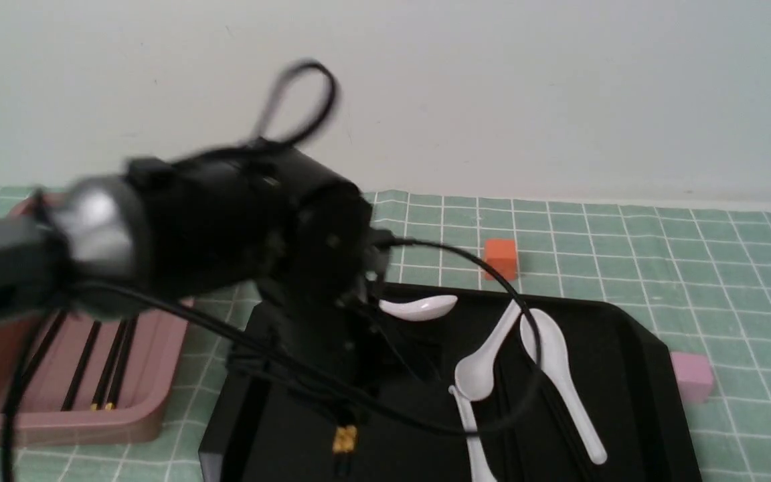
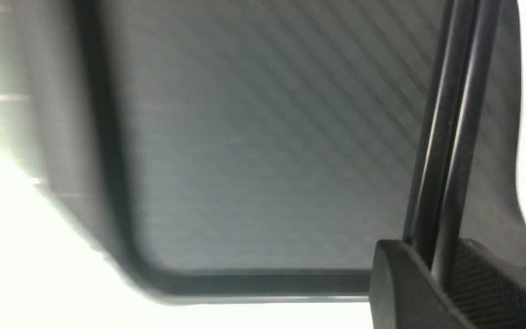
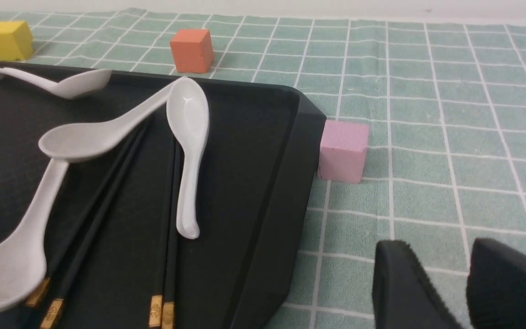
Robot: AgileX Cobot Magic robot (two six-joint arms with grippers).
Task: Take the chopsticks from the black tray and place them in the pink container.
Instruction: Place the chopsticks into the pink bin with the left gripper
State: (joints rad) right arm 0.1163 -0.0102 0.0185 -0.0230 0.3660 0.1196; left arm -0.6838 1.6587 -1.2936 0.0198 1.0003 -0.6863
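Observation:
In the left wrist view my left gripper (image 2: 432, 258) is shut on two black chopsticks (image 2: 450, 137), well above the floor of the black tray (image 2: 244, 160). The front view shows the blurred left arm (image 1: 225, 227) over the tray (image 1: 626, 375), with a gold chopstick end (image 1: 344, 438) below it. More chopsticks (image 3: 107, 201) lie in the tray under the white spoons (image 3: 187, 137). The pink container (image 1: 151, 408) stands to the tray's left and holds several chopsticks (image 1: 81, 368). Beside the tray's right edge, my right gripper (image 3: 436, 249) hangs open and empty over the mat.
Four white spoons (image 1: 486, 361) lie in the tray. An orange cube (image 1: 500, 258) sits behind the tray, and a pale pink cube (image 1: 691, 376) touches its right side. A yellow cube (image 3: 11, 40) is further back. Green checked mat (image 1: 693, 268) covers the table.

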